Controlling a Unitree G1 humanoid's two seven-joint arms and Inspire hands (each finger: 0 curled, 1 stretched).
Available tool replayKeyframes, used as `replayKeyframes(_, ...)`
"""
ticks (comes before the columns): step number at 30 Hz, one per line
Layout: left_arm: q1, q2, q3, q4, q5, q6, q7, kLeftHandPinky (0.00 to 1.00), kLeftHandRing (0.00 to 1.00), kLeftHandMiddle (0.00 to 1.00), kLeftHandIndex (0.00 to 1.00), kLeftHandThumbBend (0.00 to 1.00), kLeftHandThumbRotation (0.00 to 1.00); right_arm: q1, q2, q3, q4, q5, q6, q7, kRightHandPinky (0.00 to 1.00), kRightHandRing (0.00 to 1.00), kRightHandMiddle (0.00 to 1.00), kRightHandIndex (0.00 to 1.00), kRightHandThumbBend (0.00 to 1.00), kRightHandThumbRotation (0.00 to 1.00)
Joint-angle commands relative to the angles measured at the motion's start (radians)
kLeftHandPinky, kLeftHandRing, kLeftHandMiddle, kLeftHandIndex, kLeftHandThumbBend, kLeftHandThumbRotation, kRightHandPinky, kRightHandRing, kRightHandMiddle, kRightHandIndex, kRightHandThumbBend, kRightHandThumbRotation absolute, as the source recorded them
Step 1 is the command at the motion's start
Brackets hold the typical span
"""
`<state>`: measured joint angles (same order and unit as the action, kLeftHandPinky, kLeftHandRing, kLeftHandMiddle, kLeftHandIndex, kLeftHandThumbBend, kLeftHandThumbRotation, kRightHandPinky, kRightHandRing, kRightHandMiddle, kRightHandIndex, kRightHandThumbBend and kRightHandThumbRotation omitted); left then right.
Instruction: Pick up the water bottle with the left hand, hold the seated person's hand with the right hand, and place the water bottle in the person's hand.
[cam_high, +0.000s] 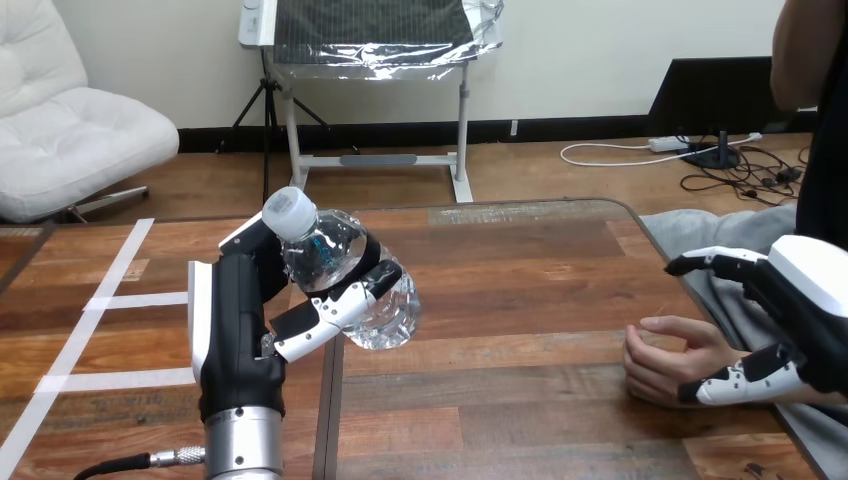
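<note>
Two robot hands work over the table (520, 290). The left hand (238, 325) is raised above the table's left half, set back from the near edge, with its fingers (325, 318) curled round the water bottle (340, 262). The bottle is clear and tilted, its white cap (290, 212) up and to the left and its base toward the table's middle (off the wood, carried by the hand alone).

The right hand (805, 300) sits at the table's right edge, spread wide. Its upper fingers (715, 262) reach out above the person's hand (668, 352), and a lower one lies in front of the wrist; I cannot tell whether it touches. The person's hand rests at the right edge, near the near corner, loosely curled. The bottle and the person's hand are well apart, with bare wood between them. White tape strips (120, 300) run in from the left edge.
</note>
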<state>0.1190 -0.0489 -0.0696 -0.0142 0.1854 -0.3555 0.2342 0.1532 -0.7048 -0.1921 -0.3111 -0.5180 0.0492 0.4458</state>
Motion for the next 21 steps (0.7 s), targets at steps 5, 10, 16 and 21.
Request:
replayKeyframes(5,-0.028,-0.031,-0.013,-0.085,-0.001,-0.025,0.008,0.36,0.4,0.45,0.48,0.66,0.0,-0.097,-0.085,0.028,0.037,-0.025,0.049,0.073,0.8,0.89,0.9,0.85,0.84,0.0)
replayKeyframes(10,-0.026,-0.032,-0.014,-0.087,-0.007,-0.024,0.005,0.36,0.4,0.45,0.48,0.66,0.0,-0.124,-0.107,0.051,0.081,-0.031,0.065,0.106,0.82,0.91,0.91,0.86,0.82,0.0)
replayKeyframes(16,-0.019,-0.037,-0.017,-0.098,-0.016,-0.009,0.001,0.37,0.41,0.45,0.49,0.65,0.0,-0.155,-0.127,0.08,0.137,-0.048,0.068,0.12,0.83,0.91,0.92,0.87,0.81,0.0)
replayKeyframes(21,-0.015,-0.035,-0.02,-0.101,-0.015,-0.011,0.003,0.37,0.41,0.45,0.49,0.66,0.0,-0.178,-0.146,0.105,0.182,-0.066,0.06,0.127,0.83,0.91,0.92,0.87,0.81,0.0)
